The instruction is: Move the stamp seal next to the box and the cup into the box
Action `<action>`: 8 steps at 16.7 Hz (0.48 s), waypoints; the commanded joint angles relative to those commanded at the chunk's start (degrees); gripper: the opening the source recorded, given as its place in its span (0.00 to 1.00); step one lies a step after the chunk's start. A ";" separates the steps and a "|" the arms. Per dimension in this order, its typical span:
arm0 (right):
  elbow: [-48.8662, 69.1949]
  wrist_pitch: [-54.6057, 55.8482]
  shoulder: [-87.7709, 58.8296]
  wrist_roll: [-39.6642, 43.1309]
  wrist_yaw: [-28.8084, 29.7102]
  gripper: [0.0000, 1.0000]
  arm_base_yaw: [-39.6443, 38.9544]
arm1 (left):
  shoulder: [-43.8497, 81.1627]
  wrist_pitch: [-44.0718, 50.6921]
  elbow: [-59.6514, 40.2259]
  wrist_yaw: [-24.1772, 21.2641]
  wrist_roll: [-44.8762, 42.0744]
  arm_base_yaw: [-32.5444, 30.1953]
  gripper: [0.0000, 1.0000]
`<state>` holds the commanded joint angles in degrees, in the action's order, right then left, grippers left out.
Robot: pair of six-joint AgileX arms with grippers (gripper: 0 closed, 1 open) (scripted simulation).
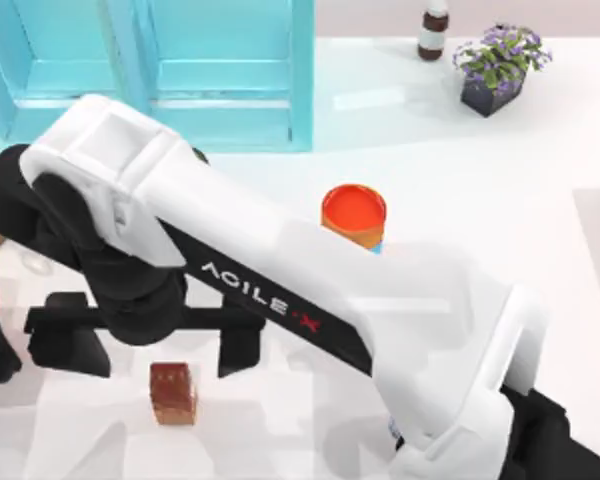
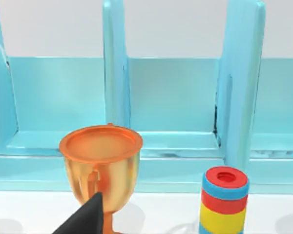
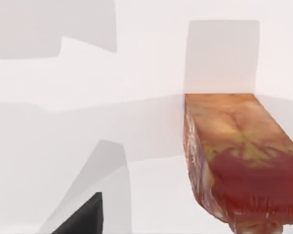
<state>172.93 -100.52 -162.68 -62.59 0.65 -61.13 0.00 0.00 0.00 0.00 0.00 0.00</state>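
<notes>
My right arm reaches across the surface (image 1: 450,160) from the top view's lower right toward its lower left, and my right gripper (image 1: 165,352) hangs with its fingers spread wide over the stamp seal (image 1: 173,393). One finger (image 1: 70,352) stands to the seal's left and the other (image 1: 238,352) to its right, neither touching it. I judge they are opened that far so the block can pass between them once I lower. The seal stands free on the surface near the front edge. In the right wrist view it looms close (image 3: 239,161), mottled red-brown, with one dark fingertip (image 3: 83,217) well apart from it.

The blue box (image 1: 230,70) sits at the back left, well apart from the seal, so the carry has yet to start. An orange cylinder (image 1: 353,216) stands between the two, beside my forearm. The cup I cannot make out; it may be hidden under my arm.

My left gripper (image 2: 88,219) is parked at the left, facing the box with a gold trophy (image 2: 100,168) and a striped cylinder (image 2: 223,200) before it; whether its fingers are spread I cannot tell.
</notes>
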 joint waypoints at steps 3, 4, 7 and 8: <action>10.52 -2.89 -7.38 -0.15 0.12 1.00 -0.14 | 0.00 0.00 0.00 0.00 0.00 0.00 1.00; 14.35 -3.94 -10.03 -0.16 0.15 1.00 -0.15 | 0.00 0.00 0.00 0.00 0.00 0.00 1.00; 23.53 -6.36 -16.64 -0.10 0.25 1.00 -0.09 | 0.00 0.00 0.00 0.00 0.00 0.00 1.00; 25.44 -6.83 -18.17 -0.08 0.28 1.00 -0.07 | 0.00 0.00 0.00 0.00 0.00 0.00 1.00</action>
<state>198.37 -107.35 -180.85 -62.66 0.93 -61.19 0.00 0.00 0.00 0.00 0.00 0.00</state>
